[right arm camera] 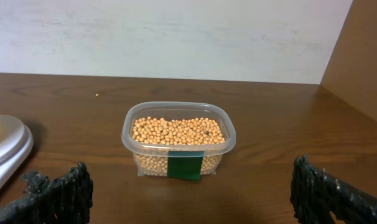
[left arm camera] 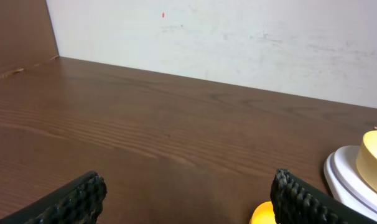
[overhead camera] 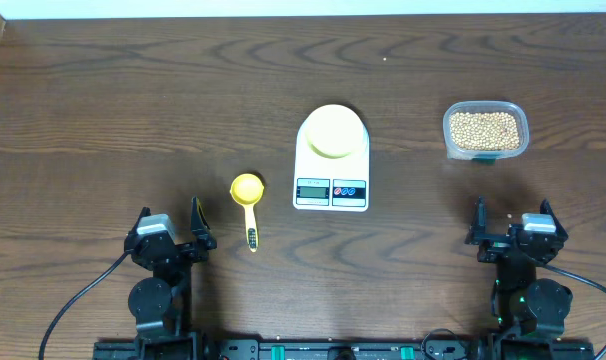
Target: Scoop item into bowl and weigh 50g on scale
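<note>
The pale yellow-green bowl (overhead camera: 332,131) sits on the round platform of the white scale (overhead camera: 331,190) at the table's middle. It shows at the right edge of the left wrist view (left arm camera: 375,155). The tan beans (overhead camera: 484,128) fill a clear plastic tub (overhead camera: 519,141) at the right, seen ahead in the right wrist view (right arm camera: 178,130). A yellow scoop (overhead camera: 248,205) lies left of the scale. My left gripper (overhead camera: 197,228) is open and empty at the front left, near the scoop. My right gripper (overhead camera: 510,226) is open and empty at the front right, well short of the tub.
A white wall runs along the table's far edge. Brown side panels stand at the far left (left arm camera: 20,31) and far right (right arm camera: 363,56). A green label (right arm camera: 185,167) marks the tub's front. One stray bean (overhead camera: 511,213) lies by the right gripper.
</note>
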